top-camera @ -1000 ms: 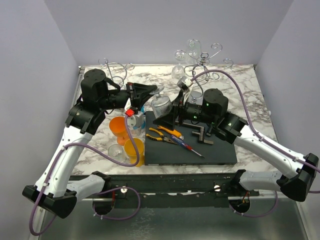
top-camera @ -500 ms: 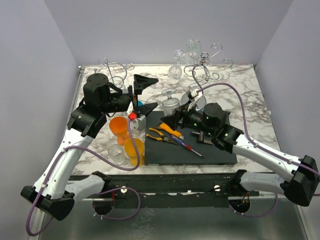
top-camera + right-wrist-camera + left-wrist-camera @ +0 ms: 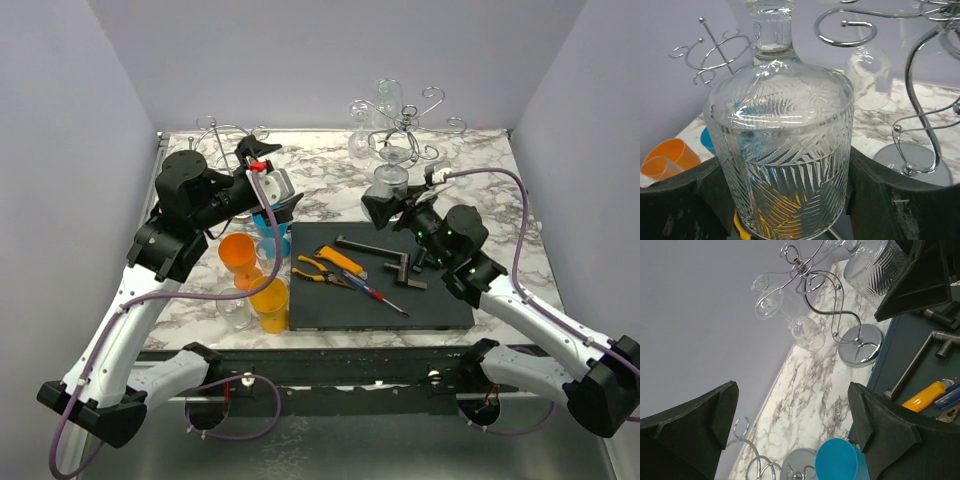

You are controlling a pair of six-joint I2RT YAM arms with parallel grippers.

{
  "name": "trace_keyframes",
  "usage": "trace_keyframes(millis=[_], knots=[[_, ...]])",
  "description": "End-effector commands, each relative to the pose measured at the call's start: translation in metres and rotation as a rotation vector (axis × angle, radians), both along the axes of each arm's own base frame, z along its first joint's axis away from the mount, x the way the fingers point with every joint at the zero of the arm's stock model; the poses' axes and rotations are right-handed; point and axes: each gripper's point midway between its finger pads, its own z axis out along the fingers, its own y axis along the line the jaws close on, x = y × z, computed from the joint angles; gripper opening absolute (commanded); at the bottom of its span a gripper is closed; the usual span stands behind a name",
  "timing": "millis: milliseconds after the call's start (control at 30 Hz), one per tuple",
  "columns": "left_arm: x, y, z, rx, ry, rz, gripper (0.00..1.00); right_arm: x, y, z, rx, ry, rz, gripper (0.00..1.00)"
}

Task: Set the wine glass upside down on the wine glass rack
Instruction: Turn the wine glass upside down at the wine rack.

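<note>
**Change in the last second**
- The left jaws went from almost closed to fully wide, and the left arm (image 3: 140,290) has drawn back to its own side.
- Nothing sits between them now. The gap shows wall, table and rack wire, with a blue cup (image 3: 840,460) just below the gap.
- This reads as a handover completed.

**Right jaws**
- They are partly open and clamped on the bowl of the wine glass (image 3: 782,150), 1 pad on each side of the cut-leaf pattern.
- In the right wrist view the stem is up and the rim down, so the glass is already inverted.
- In that same second the right arm (image 3: 520,300) swung from over the black mat (image 3: 440,300) to the rear of the table, taking the glass along.

**Position**
- The wine glass rack (image 3: 859,342) stands just ahead of the right jaws and to their right. Its base is near the held glass but apart from it.
- The wire hooks lie above and ahead of the jaws.
- 2 other glasses (image 3: 867,70) already hang there, ahead of the jaws.

**Judgement**
- The transfer is done and the carry is nearly done, but the glass is not yet hung.
- What remains is to line the stem up with a free hook and slide the foot in.
- The risk is knocking the hanging glasses or the wire, since the space looks tight.
</note>
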Motion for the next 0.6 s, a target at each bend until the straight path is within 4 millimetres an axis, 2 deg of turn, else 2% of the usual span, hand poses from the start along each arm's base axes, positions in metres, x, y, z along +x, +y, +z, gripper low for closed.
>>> trace_keyframes(millis=[0, 67, 233, 400, 567], knots=[[-0.001, 0.011, 0.01, -0.128, 0.111, 0.103, 0.99, 0.012, -0.014, 0.036, 0.053, -0.101, -0.023, 0.01], [-0.005, 0.01, 0.011, -0.145, 0.13, 0.094, 0.99, 0.021, -0.023, 0.033, 0.046, -0.092, -0.048, 0.01], [-0.011, 0.009, 0.016, -0.176, 0.158, 0.079, 0.99, 0.033, -0.027, 0.027, 0.021, -0.076, -0.024, 0.01], [-0.014, 0.01, 0.017, -0.185, 0.163, 0.083, 0.99, 0.047, -0.028, 0.021, 0.006, -0.063, -0.023, 0.01], [-0.016, 0.011, 0.018, -0.188, 0.159, 0.083, 0.99, 0.06, -0.025, 0.023, 0.012, -0.067, -0.023, 0.01]])
